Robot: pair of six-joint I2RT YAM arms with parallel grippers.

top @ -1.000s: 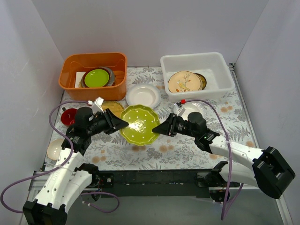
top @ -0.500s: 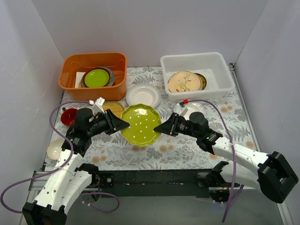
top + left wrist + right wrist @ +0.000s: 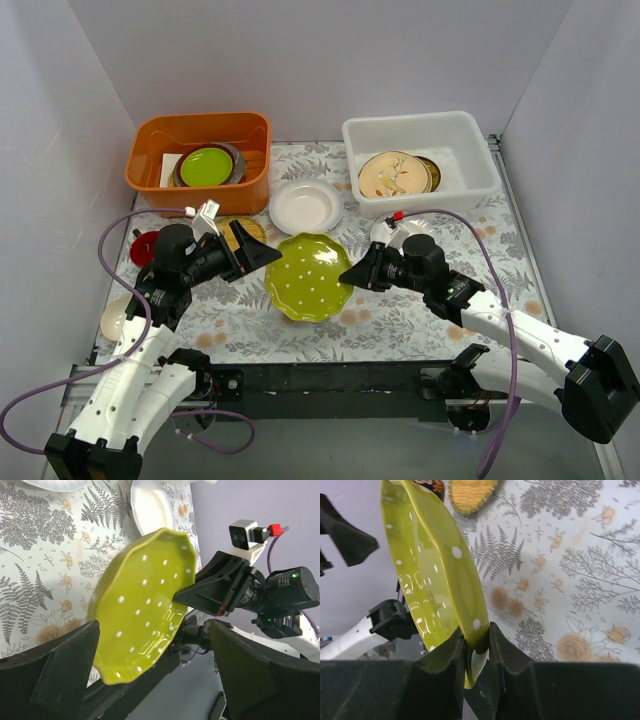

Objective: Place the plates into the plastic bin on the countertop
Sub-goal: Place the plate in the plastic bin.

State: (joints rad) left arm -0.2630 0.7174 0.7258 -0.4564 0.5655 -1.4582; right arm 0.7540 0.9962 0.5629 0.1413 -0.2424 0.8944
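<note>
My right gripper [image 3: 346,275] [image 3: 477,639] is shut on the right rim of the lime green dotted plate [image 3: 306,278] [image 3: 433,565], which hangs tilted over the countertop [image 3: 250,320]. To the plate's left, my left gripper [image 3: 268,256] [image 3: 155,628] is open and not touching it; the plate [image 3: 142,610] shows ahead between its fingers [image 3: 65,670]. The plastic bin [image 3: 480,160] at the back right holds a cream floral plate [image 3: 393,173] and a mustard one [image 3: 431,172]. A white plate [image 3: 305,203] lies behind the green one. Another white plate [image 3: 402,233] sits partly hidden by my right arm.
An orange tub [image 3: 150,160] at the back left holds a plain green plate on grey dishes. A woven straw plate [image 3: 246,230] [image 3: 470,492], a red mug [image 3: 145,246] and a pale plate [image 3: 114,318] lie around my left arm. Walls close in on both sides.
My left gripper has opened and let go of the green plate's left rim. The right gripper has carried the plate a little to the right and nearer, now tilted.
</note>
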